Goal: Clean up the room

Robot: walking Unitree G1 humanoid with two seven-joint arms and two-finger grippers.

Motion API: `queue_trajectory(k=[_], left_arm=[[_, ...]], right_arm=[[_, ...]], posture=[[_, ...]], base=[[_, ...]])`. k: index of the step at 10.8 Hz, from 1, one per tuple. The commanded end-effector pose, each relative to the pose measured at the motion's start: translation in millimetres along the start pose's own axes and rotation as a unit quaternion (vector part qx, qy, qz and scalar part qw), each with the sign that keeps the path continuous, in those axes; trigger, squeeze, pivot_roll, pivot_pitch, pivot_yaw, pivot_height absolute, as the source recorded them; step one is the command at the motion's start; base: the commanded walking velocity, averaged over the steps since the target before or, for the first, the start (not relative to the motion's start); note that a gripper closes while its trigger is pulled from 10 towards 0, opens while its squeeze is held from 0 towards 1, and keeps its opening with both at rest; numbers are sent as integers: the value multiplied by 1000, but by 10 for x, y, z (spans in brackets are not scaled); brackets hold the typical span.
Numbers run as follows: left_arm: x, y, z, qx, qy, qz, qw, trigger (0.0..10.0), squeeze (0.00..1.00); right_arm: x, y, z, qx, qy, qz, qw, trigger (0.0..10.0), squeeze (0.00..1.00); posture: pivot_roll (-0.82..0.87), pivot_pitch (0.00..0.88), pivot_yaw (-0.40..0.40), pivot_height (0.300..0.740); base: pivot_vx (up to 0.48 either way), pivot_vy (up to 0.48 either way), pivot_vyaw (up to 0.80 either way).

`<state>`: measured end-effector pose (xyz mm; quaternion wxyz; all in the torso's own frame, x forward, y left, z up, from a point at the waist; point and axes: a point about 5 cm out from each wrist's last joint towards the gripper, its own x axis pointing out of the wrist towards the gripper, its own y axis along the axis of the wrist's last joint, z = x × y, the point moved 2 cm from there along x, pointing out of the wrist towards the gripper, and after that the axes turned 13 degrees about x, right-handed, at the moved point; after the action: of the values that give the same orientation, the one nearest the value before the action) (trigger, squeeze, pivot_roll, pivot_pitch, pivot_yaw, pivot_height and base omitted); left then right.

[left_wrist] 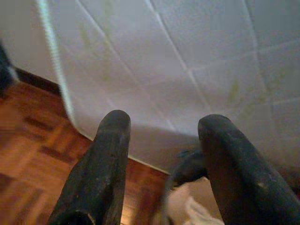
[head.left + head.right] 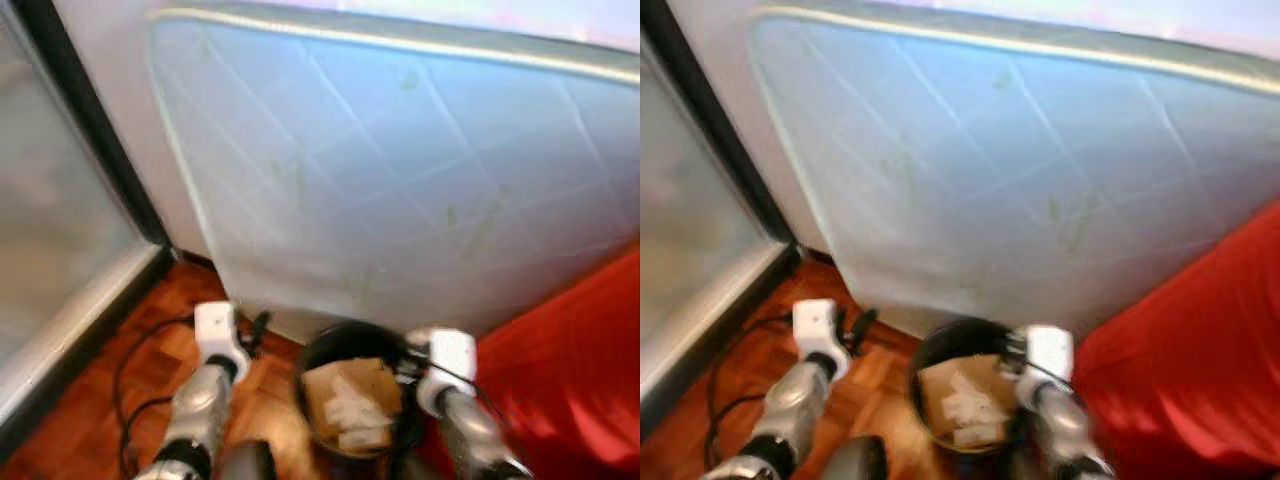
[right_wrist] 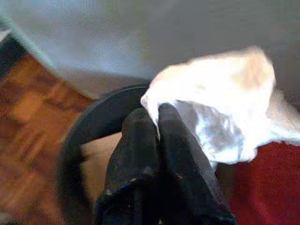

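- Centrally, round black waste bin (image 2: 350,395) on the wood floor (image 2: 150,370), cardboard inside, beside a leaning quilted white mattress (image 2: 400,170).
- Right gripper (image 3: 157,123): clamped on crumpled white tissue (image 3: 220,103) above the bin.
- Left gripper (image 1: 161,126): fingers spread, empty.

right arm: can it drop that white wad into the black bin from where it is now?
Probably yes. The right gripper, shut on the crumpled white paper, sits at the rim of the black bin, whose mouth is open with cardboard inside. Nothing visible blocks the way.
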<state>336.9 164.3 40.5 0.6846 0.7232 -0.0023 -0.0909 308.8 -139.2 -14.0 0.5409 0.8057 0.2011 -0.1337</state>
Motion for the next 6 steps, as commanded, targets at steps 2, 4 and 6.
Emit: queue_trajectory(k=[2,4,6], left_arm=[[21,52,42,-4,-9,9,1000,10000,0],[10,57,44,-3,-13,12,1000,10000,0],[-6,56,45,-2,-13,13,1000,10000,0]], right_arm=[[0,-65,-18,3,7,-23,1000,10000,0],[20,-106,-170,-4,54,-40,998,10000,0],[45,-83,-229,-1,53,-35,998,10000,0]], posture=[[37,131,4,616],[41,138,8,616],[50,145,6,616]], base=[[0,0,0],[0,0,0],[0,0,0]])
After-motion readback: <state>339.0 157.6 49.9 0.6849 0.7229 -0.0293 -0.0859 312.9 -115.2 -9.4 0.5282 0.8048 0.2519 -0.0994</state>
